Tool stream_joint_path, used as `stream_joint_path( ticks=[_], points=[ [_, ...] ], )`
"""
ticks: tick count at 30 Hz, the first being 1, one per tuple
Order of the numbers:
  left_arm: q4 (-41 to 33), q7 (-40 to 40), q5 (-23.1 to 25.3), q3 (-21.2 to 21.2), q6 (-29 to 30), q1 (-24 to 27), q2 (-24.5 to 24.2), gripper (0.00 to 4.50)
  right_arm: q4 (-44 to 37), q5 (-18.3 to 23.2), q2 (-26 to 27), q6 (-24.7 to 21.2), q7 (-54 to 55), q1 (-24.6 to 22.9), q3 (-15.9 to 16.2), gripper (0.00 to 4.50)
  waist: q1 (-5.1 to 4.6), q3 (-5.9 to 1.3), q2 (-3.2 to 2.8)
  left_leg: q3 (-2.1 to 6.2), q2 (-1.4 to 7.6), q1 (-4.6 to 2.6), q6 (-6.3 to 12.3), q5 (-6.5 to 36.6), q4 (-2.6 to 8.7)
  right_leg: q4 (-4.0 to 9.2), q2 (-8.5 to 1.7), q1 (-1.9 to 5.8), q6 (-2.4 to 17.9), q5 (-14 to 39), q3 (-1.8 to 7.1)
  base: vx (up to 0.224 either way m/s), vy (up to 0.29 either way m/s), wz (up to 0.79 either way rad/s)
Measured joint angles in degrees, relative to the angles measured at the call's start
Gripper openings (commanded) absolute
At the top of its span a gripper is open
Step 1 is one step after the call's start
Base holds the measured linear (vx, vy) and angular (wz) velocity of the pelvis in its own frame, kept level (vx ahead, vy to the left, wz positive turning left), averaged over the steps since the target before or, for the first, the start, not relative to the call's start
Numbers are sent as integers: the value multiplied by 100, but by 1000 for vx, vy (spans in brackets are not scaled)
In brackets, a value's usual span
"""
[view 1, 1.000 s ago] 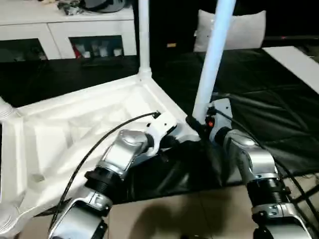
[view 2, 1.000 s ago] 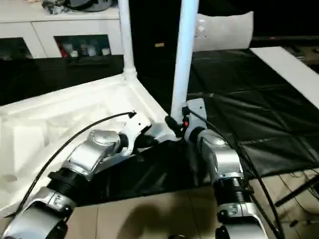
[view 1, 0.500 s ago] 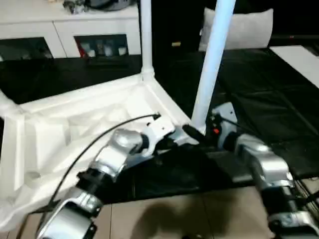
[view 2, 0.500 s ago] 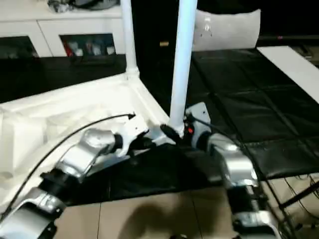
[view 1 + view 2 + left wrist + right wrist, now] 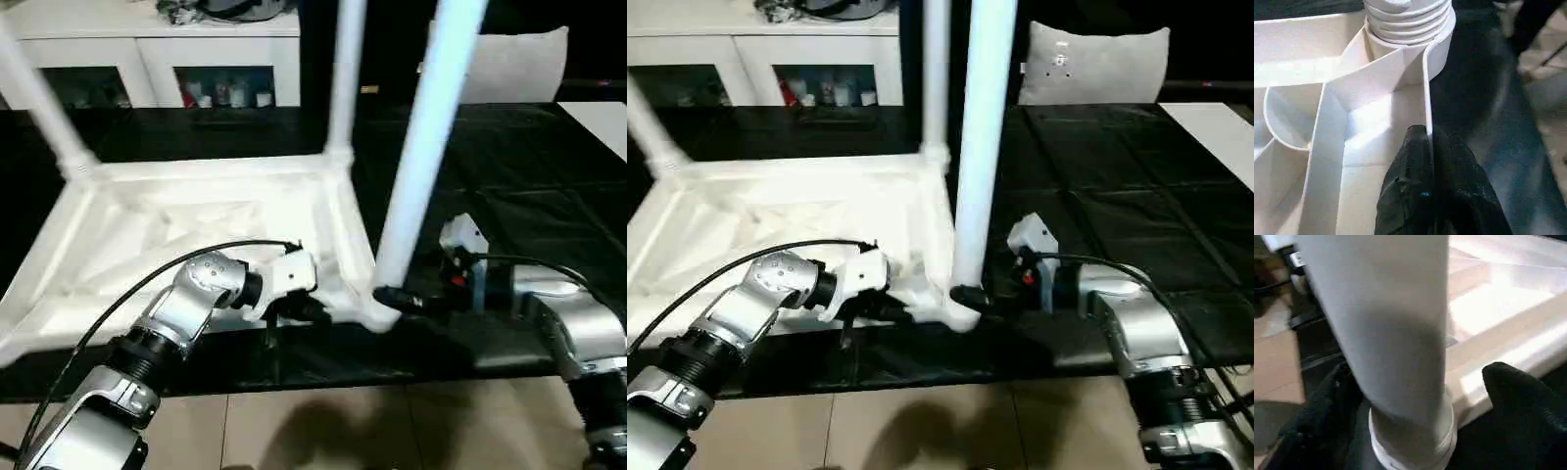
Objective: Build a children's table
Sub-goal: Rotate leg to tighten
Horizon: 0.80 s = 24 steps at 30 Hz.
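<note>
We have the tabletop (image 5: 196, 235) lying upside down on the black desk (image 5: 549, 166), ribbed underside up, because that is the only way its corner sockets face us and can take legs. It sits near the desk's front edge, within reach of both arms. Three legs show standing up from it: the far-left leg (image 5: 44, 108), the far leg (image 5: 343, 78) and the near leg (image 5: 421, 166), which rises from the corner closest to our right arm.

Our left tool (image 5: 1427, 186) is clamped together on the thin side wall of the tabletop, one finger inside and one outside, just beside the ribbed base of the near leg (a hold that, as we judge it, keeps the top from turning or sliding while the leg is worked).

Our right tool (image 5: 1400, 421) stands apart around the foot of the near leg, a black finger (image 5: 1518, 401) on either side of its collar; we cannot tell whether the fingers actually press on it. We read this as seating that leg in its socket.
</note>
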<state>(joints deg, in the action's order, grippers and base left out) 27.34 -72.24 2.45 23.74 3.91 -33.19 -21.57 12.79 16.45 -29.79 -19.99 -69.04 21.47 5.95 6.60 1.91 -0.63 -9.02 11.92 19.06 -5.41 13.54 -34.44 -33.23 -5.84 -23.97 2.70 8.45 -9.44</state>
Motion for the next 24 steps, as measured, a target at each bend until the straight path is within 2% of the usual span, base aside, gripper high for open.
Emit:
stream_joint_path(
  ticks=[1, 6, 7, 18, 19, 24],
  points=[
    [4, -72, -11, 23, -37, -4, -25, 0, -43, 30, -10, -33, -66, -8, 35, 370, 0, 0, 0, 0, 0, 0, 0, 0, 0, 0, 0, 0, -3, 1, 0, 0, 0, 0],
    [59, -255, -34, 56, -139, -29, -53, 0, -151, 200, -49, -205, -342, -20, 128, 335, 6, -1, 1, 0, 0, -1, -1, -1, -4, -2, 0, 2, -25, 12, 1, 0, 0, 0],
    [77, -254, -35, 70, -162, -41, -49, 0, -153, 209, -60, -231, -395, -36, 131, 317, 13, -1, 1, 0, 0, -1, -1, -1, -5, -1, 0, 3, -26, 12, 2, 0, 0, 0],
    [149, -354, -64, 75, -196, -62, -34, 0, -333, 366, -245, -499, -526, -143, 142, 239, 33, -1, 2, 0, 0, -1, -2, -1, -6, -1, 0, 4, -30, 13, 2, 0, 0, 0],
    [149, -373, -72, 76, -189, -62, -31, 0, -337, 369, -245, -512, -523, -145, 138, 221, 38, -1, 2, 0, 0, -1, -2, -1, -5, -1, 0, 4, -30, 13, 2, 0, 0, 0],
    [92, -394, -223, 12, 234, -59, 15, 0, -574, 443, -64, -774, -261, -281, 3, 209, 27, -2, -1, 0, 1, -4, -4, -2, -5, -4, 0, 3, -30, 12, 2, 0, 0, 0]
  ],
)
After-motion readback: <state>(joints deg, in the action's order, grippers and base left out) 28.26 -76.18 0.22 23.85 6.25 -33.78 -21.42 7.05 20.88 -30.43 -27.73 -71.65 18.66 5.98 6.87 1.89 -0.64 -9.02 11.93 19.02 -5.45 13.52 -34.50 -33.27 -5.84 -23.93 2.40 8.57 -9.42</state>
